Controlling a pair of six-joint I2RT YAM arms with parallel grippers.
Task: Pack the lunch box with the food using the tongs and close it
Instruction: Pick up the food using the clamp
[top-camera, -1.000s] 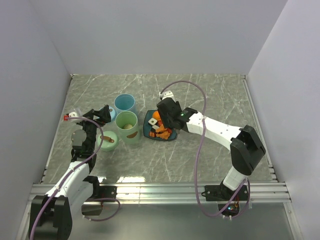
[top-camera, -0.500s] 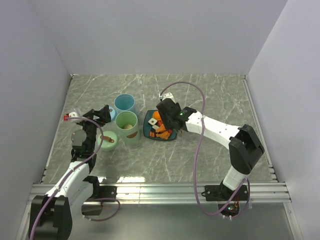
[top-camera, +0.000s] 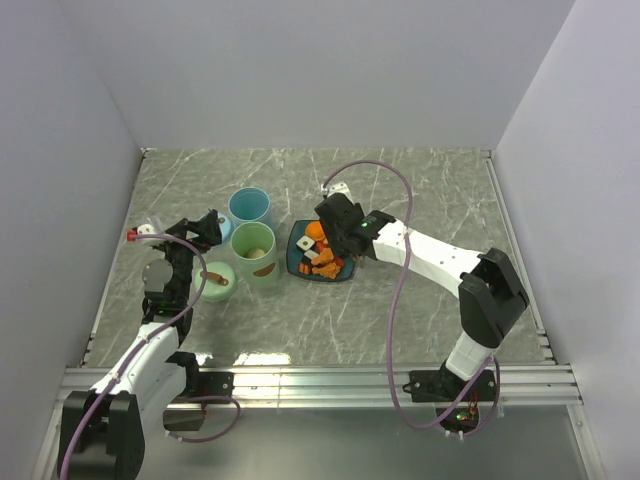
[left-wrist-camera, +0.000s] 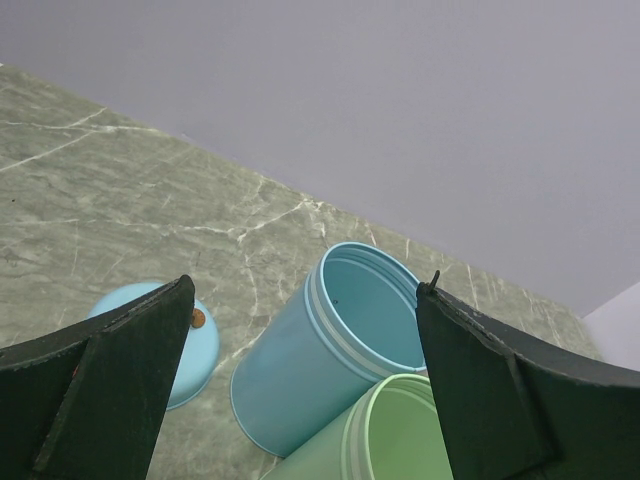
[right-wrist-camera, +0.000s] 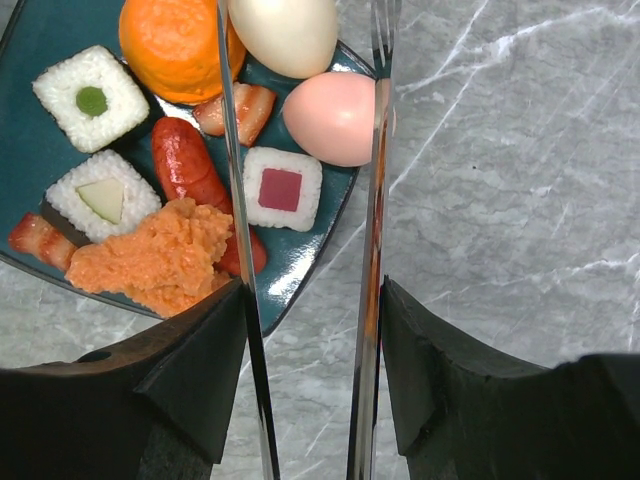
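The food lies on a teal plate (right-wrist-camera: 296, 255) (top-camera: 291, 256): a pink egg-shaped piece (right-wrist-camera: 335, 118), a pale ball (right-wrist-camera: 285, 30), an orange ball (right-wrist-camera: 170, 45), rice squares (right-wrist-camera: 282, 188) and an orange chunk (right-wrist-camera: 150, 255). My right gripper (right-wrist-camera: 312, 290) (top-camera: 338, 226) hangs over the plate's right side, part open, holding the silver tongs (right-wrist-camera: 376, 180). The tongs' two arms stand apart, either side of the pink piece and the red-centred rice square. The lunch box shows as a blue tub (top-camera: 250, 208) (left-wrist-camera: 330, 350) and a green tub (top-camera: 255, 252) (left-wrist-camera: 400, 440). My left gripper (left-wrist-camera: 305, 288) (top-camera: 205, 230) stands open just left of them, holding nothing.
A blue lid (left-wrist-camera: 195, 350) (top-camera: 222, 228) lies left of the blue tub, and a green lid with a brown knob (top-camera: 217, 277) lies left of the green tub. Something pale sits inside the green tub. White walls enclose the marble table on three sides.
My right gripper with the tongs has shifted slightly over the plate's right part. The left arm has stayed still.
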